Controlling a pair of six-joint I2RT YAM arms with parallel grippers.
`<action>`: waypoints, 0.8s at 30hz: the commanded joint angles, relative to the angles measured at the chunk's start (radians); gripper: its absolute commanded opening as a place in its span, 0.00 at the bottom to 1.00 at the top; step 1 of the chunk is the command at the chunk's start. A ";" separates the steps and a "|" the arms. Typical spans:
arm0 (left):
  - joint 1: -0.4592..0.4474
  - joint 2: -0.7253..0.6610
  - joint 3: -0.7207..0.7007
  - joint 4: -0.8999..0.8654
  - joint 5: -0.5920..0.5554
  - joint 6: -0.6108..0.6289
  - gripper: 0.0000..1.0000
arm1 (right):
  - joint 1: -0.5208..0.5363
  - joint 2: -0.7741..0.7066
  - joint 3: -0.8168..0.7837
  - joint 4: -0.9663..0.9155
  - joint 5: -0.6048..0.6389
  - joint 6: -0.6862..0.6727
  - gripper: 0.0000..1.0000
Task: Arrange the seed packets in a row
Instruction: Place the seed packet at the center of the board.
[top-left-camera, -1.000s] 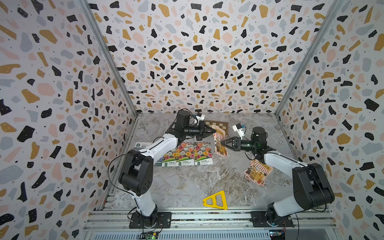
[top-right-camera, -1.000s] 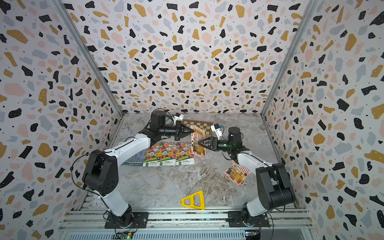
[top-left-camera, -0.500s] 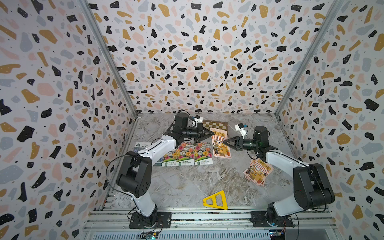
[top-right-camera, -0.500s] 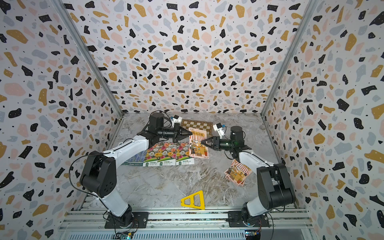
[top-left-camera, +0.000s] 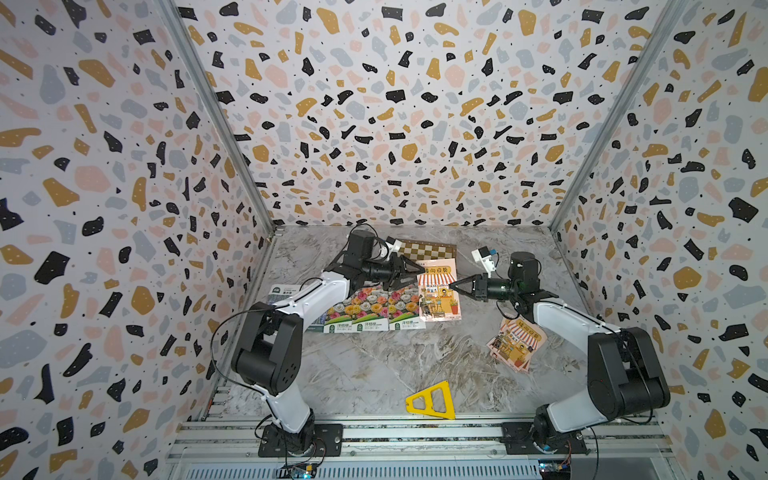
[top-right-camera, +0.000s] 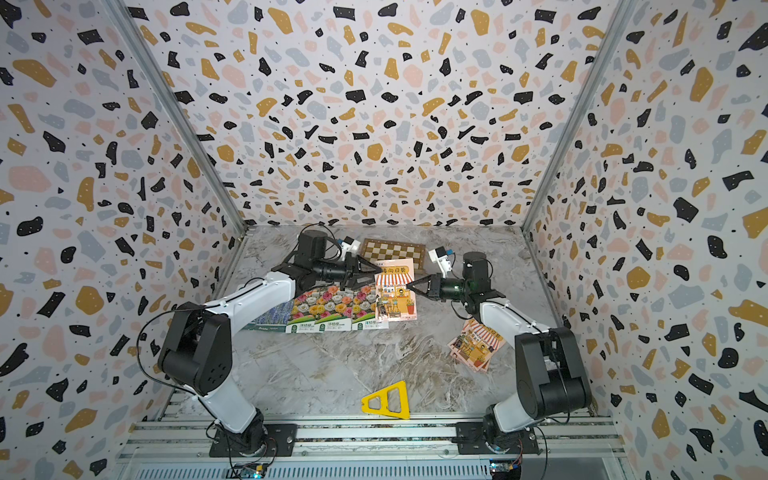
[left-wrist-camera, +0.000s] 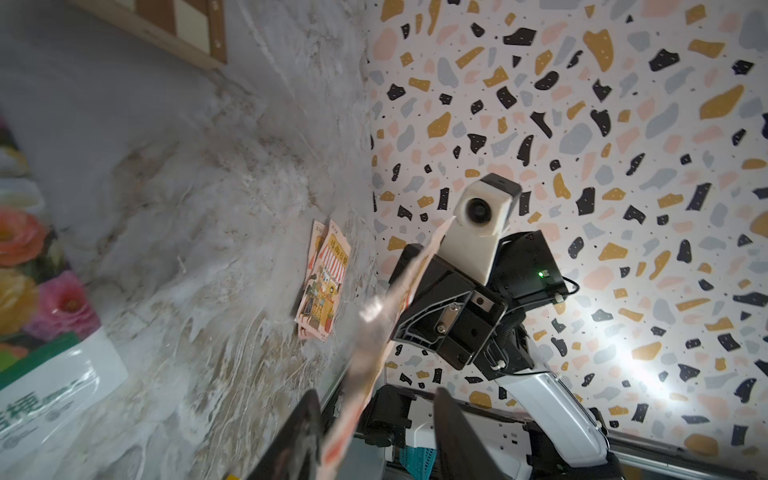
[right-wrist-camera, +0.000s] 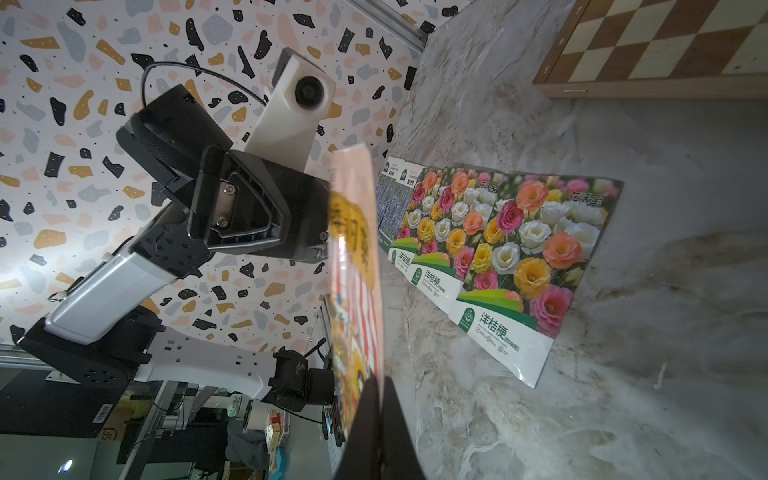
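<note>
A pink seed packet with an orange-awning shop (top-left-camera: 437, 291) (top-right-camera: 395, 291) hangs roughly flat just above the table, right of the row. My right gripper (top-left-camera: 453, 286) (right-wrist-camera: 380, 386) is shut on its right edge. My left gripper (top-left-camera: 415, 272) (left-wrist-camera: 378, 407) is open at its far left corner. That packet (left-wrist-camera: 374, 345) still passes between the left jaws, close to one finger. Three flower seed packets (top-left-camera: 374, 309) (right-wrist-camera: 519, 249) lie side by side. A lavender packet (top-right-camera: 272, 318) lies left of them, half under the left arm. Two more pink packets (top-left-camera: 515, 343) overlap at the right.
A wooden chessboard (top-left-camera: 424, 249) lies at the back, just behind the held packet. A yellow plastic triangle (top-left-camera: 432, 401) sits near the front edge. Patterned walls enclose the table on three sides, and both arm bases stand on the front rail.
My right gripper has closed on the pink packet and my left gripper has opened off it. The packet went from standing steeply to lying flatter beside the flower packets.
</note>
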 joint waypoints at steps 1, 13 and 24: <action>0.034 -0.036 0.001 -0.235 -0.148 0.202 0.62 | -0.001 0.034 0.051 -0.102 0.070 -0.099 0.00; 0.138 -0.142 -0.127 -0.421 -0.436 0.433 0.99 | 0.006 0.319 0.190 -0.095 0.112 -0.087 0.00; 0.144 -0.158 -0.134 -0.442 -0.452 0.464 0.99 | 0.010 0.467 0.277 -0.154 0.078 -0.093 0.00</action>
